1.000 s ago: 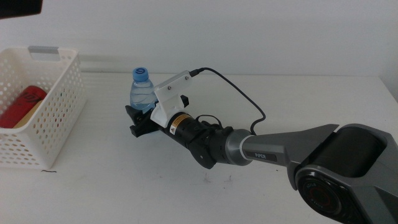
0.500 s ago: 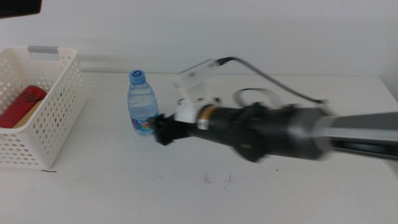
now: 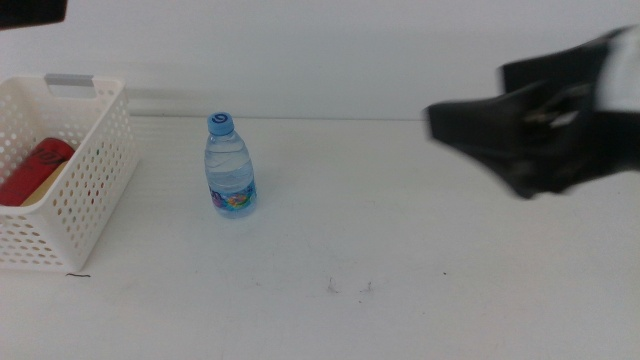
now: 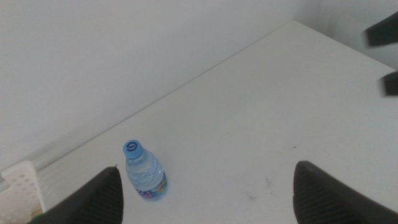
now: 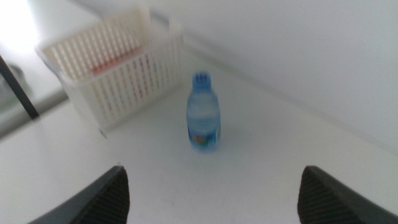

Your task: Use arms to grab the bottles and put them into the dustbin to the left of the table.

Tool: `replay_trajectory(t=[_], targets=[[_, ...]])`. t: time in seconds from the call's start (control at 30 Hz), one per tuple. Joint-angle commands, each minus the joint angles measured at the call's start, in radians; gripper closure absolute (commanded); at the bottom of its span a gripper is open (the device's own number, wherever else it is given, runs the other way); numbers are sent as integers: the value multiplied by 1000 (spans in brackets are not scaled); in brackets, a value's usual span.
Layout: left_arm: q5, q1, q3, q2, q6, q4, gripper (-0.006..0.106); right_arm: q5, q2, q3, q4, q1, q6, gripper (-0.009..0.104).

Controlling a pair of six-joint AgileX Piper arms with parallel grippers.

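Observation:
A short clear water bottle (image 3: 231,165) with a blue cap stands upright on the white table (image 3: 400,250), free of any gripper. It also shows in both wrist views as the bottle (image 4: 144,179) and the bottle (image 5: 203,113). The white perforated dustbin (image 3: 90,190) sits at the table's left end with a red can (image 3: 35,170) lying inside. My right gripper (image 3: 450,125) is a blurred dark shape far to the bottle's right. Seen from its own wrist, the right gripper (image 5: 211,196) is open and empty. My left gripper (image 4: 205,199) is open too, high above the table, outside the middle view.
A white wall runs along the table's far edge. The dustbin (image 5: 118,62) stands left of the bottle with a gap between them. Small dark specks (image 3: 348,287) mark the tabletop near the front. Dark parts of the right arm (image 4: 385,31) show in the left wrist view.
The right gripper, which was around the bottle, let it go and swung quickly away to the right. The bottle stays standing where it was left.

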Motion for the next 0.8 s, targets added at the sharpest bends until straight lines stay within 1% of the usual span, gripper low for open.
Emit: replay_trajectory(t=[0.0, 0.5, 0.53, 0.6, 0.67, 0.73, 0.77], targets=[[-13, -3, -2, -2, -10, 3, 7, 37, -63, -3, 0, 3, -11, 2], [-16, -3, -2, -2, -11, 3, 7, 43, -116, 2, 1, 3, 2, 3], [-18, -3, -2, -2, -11, 8, 7, 43, -116, 2, 1, 3, 2, 3], [-33, -3, 0, -6, -11, 57, 7, 43, -116, 2, 1, 3, 2, 3], [-80, -3, 37, -18, -11, 104, 7, 43, -116, 2, 1, 3, 2, 3], [-212, -3, 152, -58, -11, 109, 7, 41, -116, 2, 1, 3, 2, 3], [-318, -3, 246, -92, -11, 107, 7, 41, -118, 2, 1, 3, 2, 3]])
